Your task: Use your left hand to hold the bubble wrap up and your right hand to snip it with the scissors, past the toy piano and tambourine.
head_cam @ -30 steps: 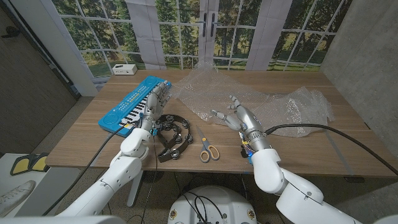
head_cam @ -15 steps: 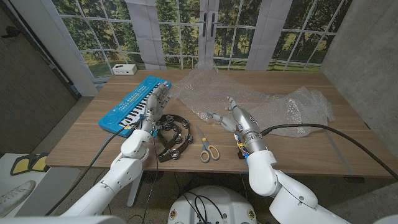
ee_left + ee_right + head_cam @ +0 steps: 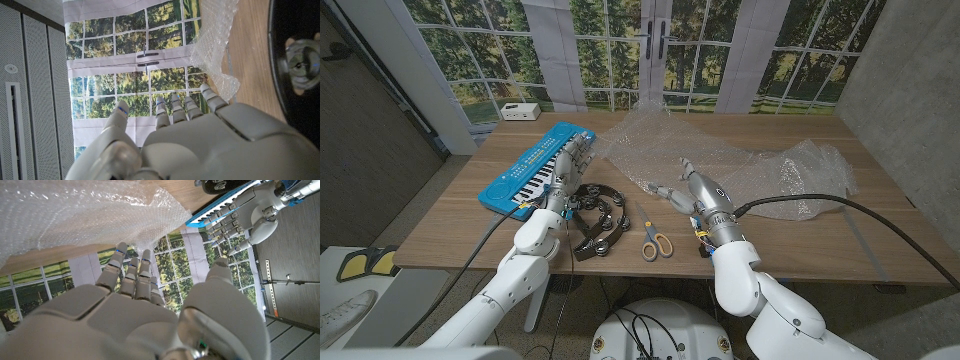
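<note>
Since a second ago, the right hand has slid toward the robot's left, its fingers now reaching over the near edge of the bubble wrap; the left hand and every object on the wooden table have stayed put.

Going left to right in the head view: a blue toy piano lies diagonally just outside the left hand. That hand holds nothing, its fingers spread a little and pointing away from the robot, set between the piano and the tambourine. The black tambourine lies just inside the left wrist, close to the table's near edge. The scissors, with yellow and grey handles, lie untouched on the table between the two forearms, nearer the right one and just behind the right hand's thumb side.

The right hand is partly open and empty, thumb stretched toward the left hand. In the right wrist view its fingertips point at the wrap's crinkled edge, with the left hand and piano keys beyond. The clear bubble wrap spreads in a crumpled sheet ahead of both hands, reaching far out past the right hand. In the left wrist view, the left hand's fingers are apart, with the wrap ahead of them.

A small white box sits on the table's far corner, well beyond the left hand.
</note>
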You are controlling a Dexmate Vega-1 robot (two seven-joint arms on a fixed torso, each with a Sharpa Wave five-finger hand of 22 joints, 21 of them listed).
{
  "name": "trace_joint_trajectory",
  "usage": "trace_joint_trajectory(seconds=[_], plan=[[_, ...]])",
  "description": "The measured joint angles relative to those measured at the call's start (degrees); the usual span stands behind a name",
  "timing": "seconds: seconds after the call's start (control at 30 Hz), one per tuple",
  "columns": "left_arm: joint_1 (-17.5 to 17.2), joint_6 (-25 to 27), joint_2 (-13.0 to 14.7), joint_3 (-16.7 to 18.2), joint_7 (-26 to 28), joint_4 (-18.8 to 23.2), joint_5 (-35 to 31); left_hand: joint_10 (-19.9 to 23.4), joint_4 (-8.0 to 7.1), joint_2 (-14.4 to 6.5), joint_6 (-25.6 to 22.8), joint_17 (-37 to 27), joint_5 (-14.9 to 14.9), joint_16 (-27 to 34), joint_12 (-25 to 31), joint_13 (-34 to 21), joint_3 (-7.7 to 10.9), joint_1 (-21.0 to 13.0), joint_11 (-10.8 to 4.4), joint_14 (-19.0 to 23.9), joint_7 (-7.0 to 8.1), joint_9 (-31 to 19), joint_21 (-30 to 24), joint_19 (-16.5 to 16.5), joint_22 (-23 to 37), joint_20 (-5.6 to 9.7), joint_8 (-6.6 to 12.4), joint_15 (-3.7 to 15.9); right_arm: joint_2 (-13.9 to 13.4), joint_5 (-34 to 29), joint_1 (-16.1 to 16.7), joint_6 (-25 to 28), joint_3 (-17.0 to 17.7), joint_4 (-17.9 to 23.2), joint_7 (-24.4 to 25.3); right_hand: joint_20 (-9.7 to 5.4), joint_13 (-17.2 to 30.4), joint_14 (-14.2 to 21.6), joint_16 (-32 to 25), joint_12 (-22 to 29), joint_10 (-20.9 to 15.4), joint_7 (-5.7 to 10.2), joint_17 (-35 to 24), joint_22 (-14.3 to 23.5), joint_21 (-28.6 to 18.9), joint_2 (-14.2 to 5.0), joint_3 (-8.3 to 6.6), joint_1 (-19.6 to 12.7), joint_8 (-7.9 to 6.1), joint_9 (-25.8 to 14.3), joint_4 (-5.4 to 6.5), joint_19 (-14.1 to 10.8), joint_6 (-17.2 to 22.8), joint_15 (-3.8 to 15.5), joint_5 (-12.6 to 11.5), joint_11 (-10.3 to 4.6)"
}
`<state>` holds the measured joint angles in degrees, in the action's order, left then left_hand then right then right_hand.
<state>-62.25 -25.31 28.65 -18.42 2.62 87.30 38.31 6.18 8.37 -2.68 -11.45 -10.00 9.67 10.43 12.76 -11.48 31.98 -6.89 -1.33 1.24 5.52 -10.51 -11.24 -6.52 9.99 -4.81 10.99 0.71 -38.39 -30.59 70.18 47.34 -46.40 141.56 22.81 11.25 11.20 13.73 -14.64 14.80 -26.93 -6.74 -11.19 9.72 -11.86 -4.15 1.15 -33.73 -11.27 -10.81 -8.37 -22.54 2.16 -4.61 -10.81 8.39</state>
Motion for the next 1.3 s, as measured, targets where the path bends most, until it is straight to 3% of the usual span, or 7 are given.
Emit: trace_joint_trajectory(seconds=[0.57, 0.83, 1.13, 1.3], plan=[[-0.07, 0.00, -0.03, 0.09, 0.25, -0.01, 0.04, 0.00, 0.00, 0.00, 0.31, 0.01, 0.00, 0.00, 0.00, 0.00, 0.00, 0.00, 0.00, 0.00, -0.31, 0.00, 0.00, 0.00, 0.00, 0.00, 0.00, 0.00, -0.21, -2.04, -3.31, 5.16, -3.20, 0.80, -5.37, 0.31, 0.00, 1.02, 0.00, -0.45, 0.01, -0.30, 0.00, 0.00, -0.01, -0.31, -0.24, -0.75, 0.00, 0.01, -0.24, -0.30, 0.29, -0.41, 0.00, 0.00], [-0.08, 0.17, -0.04, 0.11, 0.27, -0.15, 0.20, 0.00, 0.00, 0.00, 0.31, 0.01, 0.00, 0.00, 0.00, 0.00, 0.00, 0.00, 0.00, 0.00, -0.31, 0.00, 0.00, 0.00, 0.00, 0.00, 0.00, 0.00, -0.33, -2.27, -4.50, 6.06, -4.47, 0.75, -6.44, 0.62, 0.01, 2.48, -0.44, -0.45, -1.55, -0.31, -0.16, 0.30, -0.02, -0.31, -0.47, -0.75, 0.00, 0.15, 0.00, -0.62, 0.30, 1.05, 0.00, -0.73], [-0.02, 0.20, -0.16, 0.12, -0.20, -0.39, 0.56, 0.01, 0.00, 0.00, 0.31, 0.15, 0.00, 0.00, 0.00, 0.00, 0.00, 0.00, 0.01, 0.00, -0.31, 0.00, 0.00, 0.00, 0.00, 0.00, 0.00, 0.00, -0.21, -4.06, -5.28, 7.12, -5.99, 0.28, -6.64, 0.62, 0.01, 6.97, -1.88, 0.05, -5.59, -0.11, -0.42, 0.30, -0.02, -0.23, -0.70, -0.83, 0.00, 0.15, 0.23, -1.42, 0.51, 2.68, 0.23, -2.10], [-0.02, 0.24, -0.11, 0.18, -0.28, -0.36, 0.69, 0.01, 0.00, 0.00, 0.31, 0.14, 0.00, 0.00, 0.00, 0.00, 0.00, 0.00, 0.01, 0.00, -0.31, 0.00, 0.00, 0.00, 0.00, 0.00, 0.00, 0.00, 0.09, -5.86, -6.18, 8.22, -7.75, -0.19, -7.16, -0.01, 0.15, 8.30, -2.10, 0.05, -5.83, -0.11, -0.42, 0.30, -0.02, -0.08, -1.01, -1.89, 0.00, 0.15, -0.08, -2.05, 0.51, 3.19, 0.22, -2.35]])
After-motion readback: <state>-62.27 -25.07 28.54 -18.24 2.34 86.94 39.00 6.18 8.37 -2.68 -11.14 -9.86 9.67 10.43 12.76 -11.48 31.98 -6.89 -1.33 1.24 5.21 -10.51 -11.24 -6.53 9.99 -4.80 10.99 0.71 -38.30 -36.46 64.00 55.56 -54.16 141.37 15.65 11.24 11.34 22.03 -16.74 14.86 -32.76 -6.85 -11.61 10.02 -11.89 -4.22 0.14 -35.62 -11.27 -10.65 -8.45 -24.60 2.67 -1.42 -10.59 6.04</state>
